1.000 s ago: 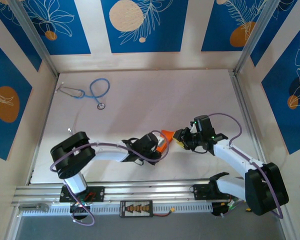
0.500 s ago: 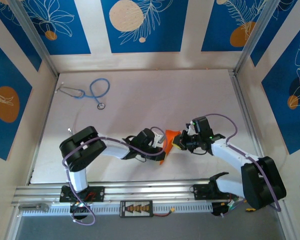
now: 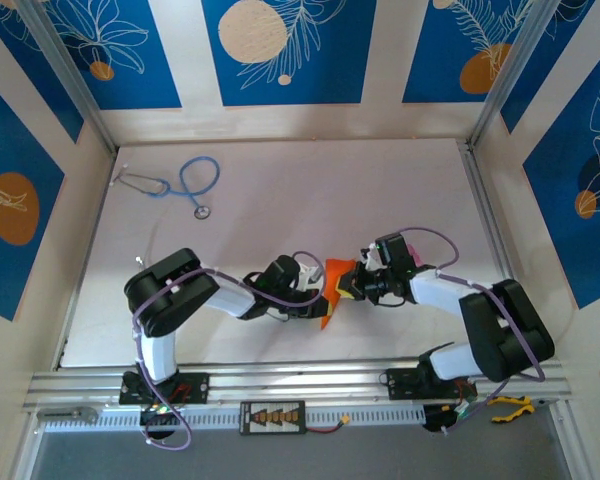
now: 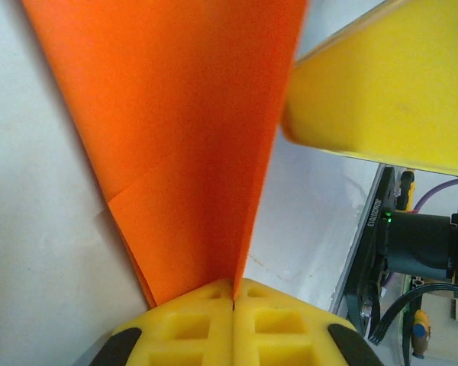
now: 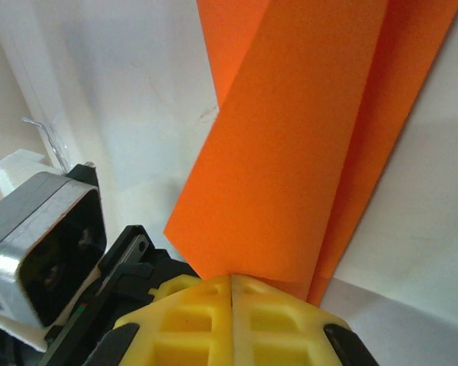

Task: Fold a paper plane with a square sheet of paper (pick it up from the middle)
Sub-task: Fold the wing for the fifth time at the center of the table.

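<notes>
Table (image 3: 280,200): flat, pale, matte surface, walled in by blue panels with leaf prints.
Left arm (image 3: 180,295): white links with black joints and a looped purple cable. It is bent at the elbow and reaches low towards the table's near middle.
Right arm (image 3: 480,320): same build, folded back on itself, with its wrist pointing at the left arm's wrist.
Stethoscope (image 3: 185,183): thin blue tubing in a loop with metal ends, lying at the far left, well apart from the arms.
Paper (image 3: 332,285): thin, bright orange, plain and smooth. It is folded into a narrow pointed wedge with sharp creases and overlapping layers, and is held between the two wrists over the table's near middle.
Left end effector (image 4: 233,288): yellow ribbed plastic fingers pressed together, pinching the paper's (image 4: 175,114) folded edge in their seam.
Right end effector (image 5: 231,280): same yellow fingers, closed tight on the paper's (image 5: 305,137) layered end. One of its fingers (image 4: 382,91) shows just beside the paper in the left wrist view.
</notes>
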Action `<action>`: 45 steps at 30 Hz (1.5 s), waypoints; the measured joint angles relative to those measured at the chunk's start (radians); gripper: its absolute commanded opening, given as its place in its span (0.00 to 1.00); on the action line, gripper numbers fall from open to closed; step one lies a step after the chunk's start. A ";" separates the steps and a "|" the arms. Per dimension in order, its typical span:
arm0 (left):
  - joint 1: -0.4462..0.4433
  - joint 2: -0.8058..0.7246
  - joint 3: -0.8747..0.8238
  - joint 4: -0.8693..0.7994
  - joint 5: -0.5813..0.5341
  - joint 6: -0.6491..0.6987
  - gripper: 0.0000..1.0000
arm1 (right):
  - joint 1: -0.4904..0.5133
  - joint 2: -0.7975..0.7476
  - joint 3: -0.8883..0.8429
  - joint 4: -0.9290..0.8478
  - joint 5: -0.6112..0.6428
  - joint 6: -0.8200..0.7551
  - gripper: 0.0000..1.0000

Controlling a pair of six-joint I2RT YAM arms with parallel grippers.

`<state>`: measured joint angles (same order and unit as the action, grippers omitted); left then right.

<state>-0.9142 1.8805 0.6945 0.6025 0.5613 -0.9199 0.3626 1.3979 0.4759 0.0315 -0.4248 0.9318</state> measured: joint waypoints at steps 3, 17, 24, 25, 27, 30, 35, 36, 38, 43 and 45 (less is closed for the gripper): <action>0.002 0.002 -0.013 0.032 0.003 -0.023 0.00 | 0.000 0.041 0.001 0.032 -0.006 0.000 0.02; 0.017 0.024 -0.070 0.186 -0.003 -0.124 0.00 | -0.018 0.129 0.022 0.109 -0.045 -0.012 0.02; 0.022 0.029 -0.070 0.194 0.005 -0.145 0.00 | -0.020 0.163 0.030 0.126 -0.055 -0.018 0.02; 0.022 0.029 -0.070 0.195 0.006 -0.146 0.00 | -0.020 0.168 0.031 0.126 -0.055 -0.019 0.02; 0.023 0.030 -0.070 0.194 0.007 -0.146 0.03 | -0.020 0.178 0.033 0.128 -0.053 -0.018 0.01; 0.024 0.030 -0.071 0.194 0.008 -0.145 0.11 | -0.020 0.203 0.033 0.137 -0.050 -0.018 0.01; 0.025 0.018 -0.071 0.185 0.018 -0.128 0.19 | -0.023 0.210 0.033 0.144 -0.058 -0.014 0.01; 0.025 0.013 -0.069 0.174 0.017 -0.120 0.19 | -0.023 0.210 0.033 0.144 -0.058 -0.014 0.01; 0.023 0.000 -0.061 0.135 0.013 -0.097 0.20 | -0.023 0.211 0.033 0.144 -0.058 -0.013 0.01; 0.011 -0.031 -0.022 -0.013 -0.003 -0.016 0.12 | -0.023 0.211 0.033 0.144 -0.058 -0.010 0.01; 0.003 -0.039 -0.002 -0.085 -0.016 0.019 0.06 | -0.023 0.211 0.033 0.144 -0.058 -0.007 0.01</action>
<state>-0.9108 1.8412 0.6930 0.5171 0.5457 -0.9009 0.3397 1.6085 0.5091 0.1753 -0.4824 0.9249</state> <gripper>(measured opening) 0.102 0.057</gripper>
